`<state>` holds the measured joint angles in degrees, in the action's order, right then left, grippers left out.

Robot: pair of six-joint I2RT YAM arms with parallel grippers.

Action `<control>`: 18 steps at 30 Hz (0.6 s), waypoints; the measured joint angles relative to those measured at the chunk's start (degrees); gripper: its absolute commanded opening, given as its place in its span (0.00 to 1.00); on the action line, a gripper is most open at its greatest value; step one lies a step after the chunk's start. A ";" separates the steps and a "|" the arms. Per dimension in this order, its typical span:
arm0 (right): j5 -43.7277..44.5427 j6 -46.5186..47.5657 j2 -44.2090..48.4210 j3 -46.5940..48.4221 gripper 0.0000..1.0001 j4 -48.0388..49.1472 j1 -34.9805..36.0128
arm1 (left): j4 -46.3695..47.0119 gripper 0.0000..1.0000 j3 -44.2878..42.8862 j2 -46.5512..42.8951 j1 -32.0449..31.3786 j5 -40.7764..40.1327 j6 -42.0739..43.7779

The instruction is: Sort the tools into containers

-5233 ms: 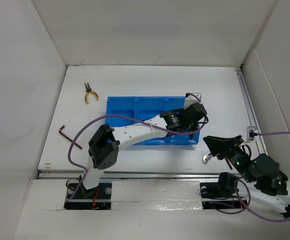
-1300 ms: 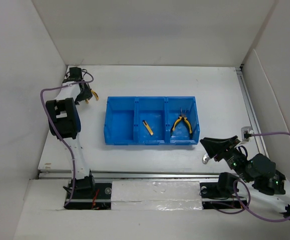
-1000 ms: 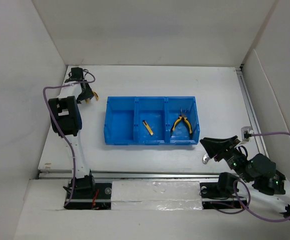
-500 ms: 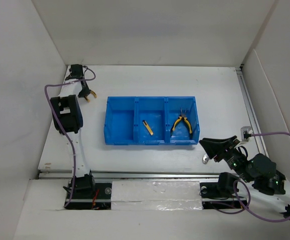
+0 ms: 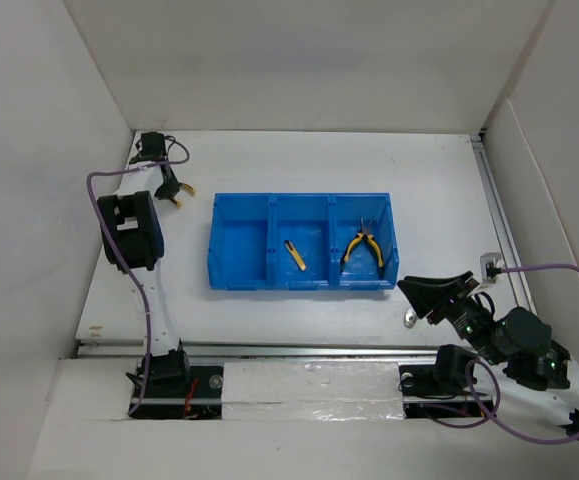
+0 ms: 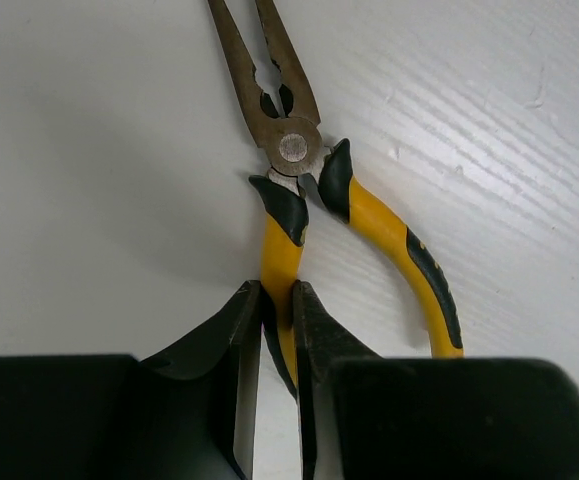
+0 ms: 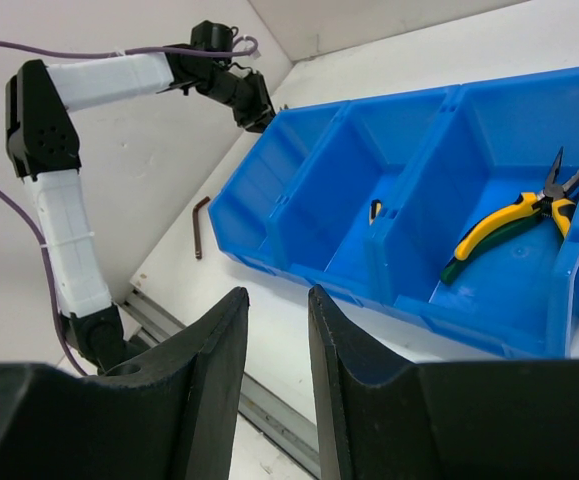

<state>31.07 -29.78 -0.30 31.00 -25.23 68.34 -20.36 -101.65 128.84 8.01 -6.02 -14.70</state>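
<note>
Yellow-and-black pliers (image 6: 299,150) lie on the white table at the far left (image 5: 176,194). My left gripper (image 6: 277,300) is shut on one of their handles; it also shows in the top view (image 5: 167,183). The blue three-compartment tray (image 5: 239,250) holds a short yellow-and-black stick tool (image 5: 294,255) in its middle compartment and yellow-and-green pliers (image 5: 362,247) in its right one. My right gripper (image 5: 414,290) is open and empty near the tray's front right corner. A small silver piece (image 5: 409,318) lies just below it.
A dark hex key (image 7: 200,225) lies on the table left of the tray (image 7: 389,98); the left arm hides it in the top view. White walls close the table on three sides. A metal rail (image 5: 299,350) runs along the near edge.
The left arm has swung from the tray's right compartment to the far left, and its jaws now grip the pliers there. The right arm has barely moved.
</note>
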 measured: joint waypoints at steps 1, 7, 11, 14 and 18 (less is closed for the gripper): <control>0.00 0.00 0.00 0.00 0.36 0.00 0.00 | -0.61 0.00 0.44 -0.46 -0.02 -0.20 -0.59; 0.00 0.00 0.00 0.00 0.36 -0.02 -0.02 | -4.61 0.00 1.01 -5.18 -0.37 -2.54 -3.65; 0.02 0.00 0.00 0.00 0.36 0.00 -0.02 | -7.39 0.00 -1.20 -10.14 -1.70 -6.38 -4.74; 0.04 0.02 0.00 0.00 0.36 0.00 0.00 | -8.22 0.00 -4.55 -13.75 -3.15 -6.84 -5.40; 0.31 0.02 0.00 0.00 0.36 -0.02 0.00 | -8.20 0.00 -7.45 -19.41 -5.62 -4.24 -6.19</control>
<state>31.38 -29.76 -0.30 31.00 -25.26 68.34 -28.56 -109.10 109.43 2.39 -10.26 -20.88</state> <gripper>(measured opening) 0.361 0.113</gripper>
